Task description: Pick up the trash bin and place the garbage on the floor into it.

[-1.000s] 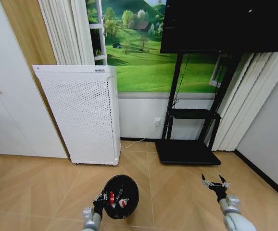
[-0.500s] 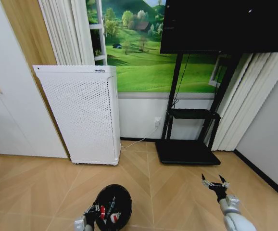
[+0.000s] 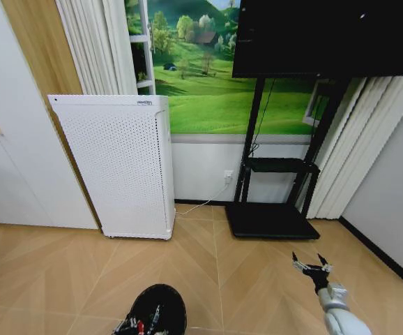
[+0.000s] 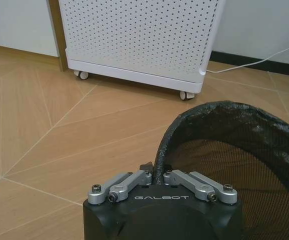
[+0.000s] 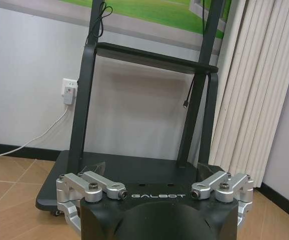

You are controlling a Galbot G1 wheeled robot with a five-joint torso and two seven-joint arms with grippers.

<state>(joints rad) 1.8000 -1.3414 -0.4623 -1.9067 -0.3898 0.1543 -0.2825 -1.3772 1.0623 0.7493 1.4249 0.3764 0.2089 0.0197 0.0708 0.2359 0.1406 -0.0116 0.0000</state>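
my left gripper: pinched on trash bin rim (red-and-white garbage inside) | my right gripper: spread wide, holding nothing, over floor

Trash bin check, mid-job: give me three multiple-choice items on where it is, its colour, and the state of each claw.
1. The trash bin sits:
A. on the TV stand
B. low at the robot's left, in the left claw
C. beside the curtain

2. The bin's colour:
A. white
B. green
C. black

3. The right claw is:
A. open, holding nothing
B. shut on the bin
C. shut on a bottle

Answers:
1 B, the left wrist view shows the claw pinching its rim.
2 C, its walls are dark.
3 A, its fingers are spread over bare floor.
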